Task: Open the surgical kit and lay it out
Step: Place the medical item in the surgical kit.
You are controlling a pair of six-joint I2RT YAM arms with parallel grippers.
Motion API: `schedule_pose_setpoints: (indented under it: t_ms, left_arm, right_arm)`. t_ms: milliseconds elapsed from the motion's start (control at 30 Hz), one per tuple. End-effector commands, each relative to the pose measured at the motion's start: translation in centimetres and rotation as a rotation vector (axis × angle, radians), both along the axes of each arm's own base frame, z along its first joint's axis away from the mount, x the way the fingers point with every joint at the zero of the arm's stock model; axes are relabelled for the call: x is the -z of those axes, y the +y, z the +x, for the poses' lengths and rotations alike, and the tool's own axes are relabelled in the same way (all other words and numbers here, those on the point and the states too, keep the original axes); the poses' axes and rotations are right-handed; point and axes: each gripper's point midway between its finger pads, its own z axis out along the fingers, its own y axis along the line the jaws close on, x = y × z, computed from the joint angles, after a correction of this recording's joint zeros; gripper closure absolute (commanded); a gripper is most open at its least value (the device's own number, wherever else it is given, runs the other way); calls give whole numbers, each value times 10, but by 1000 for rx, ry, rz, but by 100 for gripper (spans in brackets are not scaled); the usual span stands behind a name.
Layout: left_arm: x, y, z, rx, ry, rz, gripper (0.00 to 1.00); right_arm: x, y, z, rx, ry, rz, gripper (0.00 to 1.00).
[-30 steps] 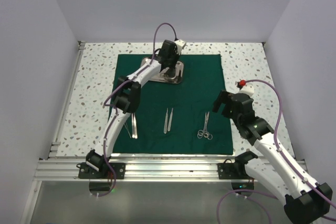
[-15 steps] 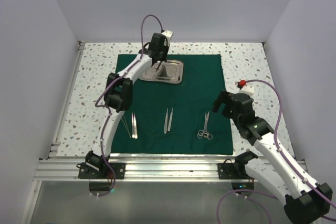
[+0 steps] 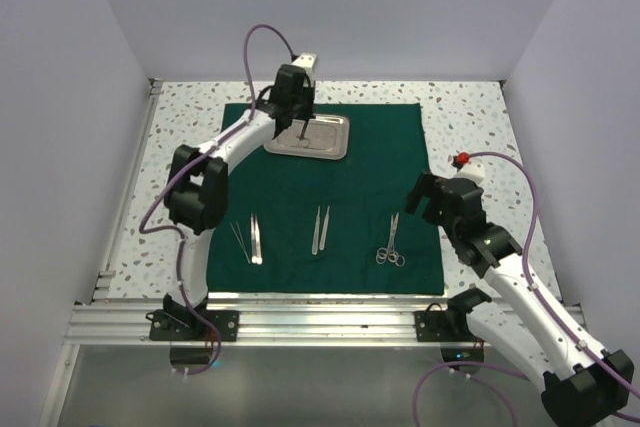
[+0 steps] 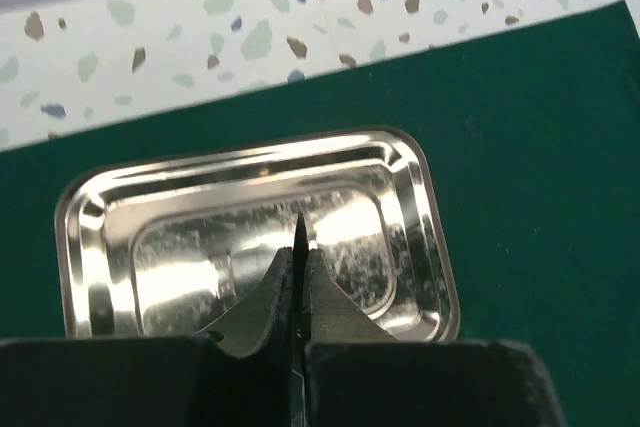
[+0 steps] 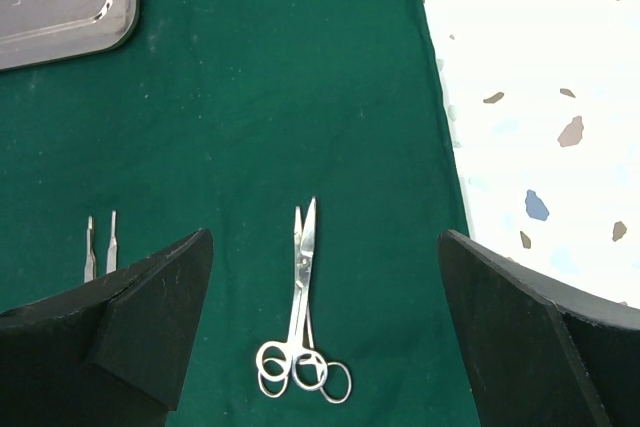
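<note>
Speckled surface (image 3: pixel 470 117), dark green cloth (image 3: pixel 370 187) spread flat, and the left arm has just swung its elbow out wide. Its claw (image 4: pixel 298 257), tips pinched together, has drifted left over the steel tray (image 4: pixel 430 237) at the cloth's far edge. Nothing else has stirred: two tweezers (image 3: pixel 320 230) and the scissors (image 3: pixel 392 245) lie in a front row, and the right claw (image 5: pixel 322 243) hangs wide apart beside the scissors. So the layout looks nearly done, though a small pair of scissors hangs from the left tips.
</note>
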Motion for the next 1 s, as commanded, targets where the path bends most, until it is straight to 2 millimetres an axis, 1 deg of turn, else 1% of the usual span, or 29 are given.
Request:
schedule_pose_setpoints:
  t_ms: [0, 33, 67, 100, 133, 167, 200, 233, 267, 333, 367, 433, 467, 500, 533, 567, 600, 633, 667, 700, 733, 800, 867, 967]
  left_arm:
    - [-57, -35, -42, -15, -113, -160, 100]
    - [-56, -43, -54, -27, -107, -181, 100]
    - [-37, -58, -78, -19, -85, -170, 100]
    - [-53, -67, -90, -10, -122, -213, 100]
    - [-51, -74, -101, -17, -110, -246, 100]
    - [-31, -85, -125, -5, -79, -234, 100]
    - [-42, -91, -132, -5, -110, -274, 100]
    - [-36, -96, -142, -17, -96, -295, 100]
    - [-26, -106, -158, -7, -85, -289, 100]
    - [-23, -113, -169, -30, -68, -316, 100]
    - [-20, -119, -180, -42, -55, -334, 100]
    - [-16, -126, -193, -39, -48, -338, 100]
    - [-14, -134, -206, -43, -51, -332, 100]
    - [-10, -139, -213, -50, -40, -338, 100]
    - [-7, -148, -226, -41, -28, -339, 100]
    - [-5, -149, -229, -58, -26, -337, 100]
    - [0, -155, -235, -59, -9, -349, 100]
    - [1, -164, -245, -43, 2, -360, 100]
    - [4, -170, -251, -41, 13, -361, 100]
    - [13, -175, -255, -37, 31, -352, 100]
    - [12, -185, -264, -20, 37, -358, 100]
    - [20, -193, -272, -17, 48, -349, 100]
    - [21, -201, -283, -10, 41, -345, 100]
    - [22, -204, -292, -22, 29, -345, 100]
  right_arm:
    - [-10, 3, 4, -9, -42, 14, 2]
    - [-10, 3, 4, -10, -42, 15, 2]
    - [-10, 2, 3, -7, -43, 14, 2]
    - [-10, 1, 4, 2, -44, 15, 2]
    - [-11, 1, 3, 3, -47, 18, 2]
    - [-12, 0, 3, 5, -48, 16, 2]
    - [-15, -1, 2, 11, -57, 21, 2]
    - [-18, -1, 2, 12, -67, 23, 2]
    - [-20, 0, 1, 7, -72, 30, 2]
    - [-27, -1, 0, 7, -85, 36, 2]
    - [-33, -2, -2, 5, -92, 38, 2]
    - [-37, -3, -6, 4, -92, 37, 2]
    - [-39, -5, -10, 5, -87, 33, 2]
    - [-44, -7, -12, 8, -98, 41, 2]
    - [-43, -8, -15, 9, -91, 39, 2]
    - [-45, -9, -17, 9, -96, 41, 2]
    - [-49, -10, -20, 12, -110, 50, 2]
    - [-47, -12, -24, 12, -99, 44, 1]
    - [-48, -13, -26, 14, -99, 42, 2]
    - [-49, -15, -29, 19, -106, 52, 2]
    - [-49, -13, -31, 9, -104, 60, 2]
    - [-52, -13, -35, 10, -112, 79, 1]
    - [-52, -15, -40, 14, -104, 77, 2]
    - [-57, -16, -45, 13, -122, 97, 2]
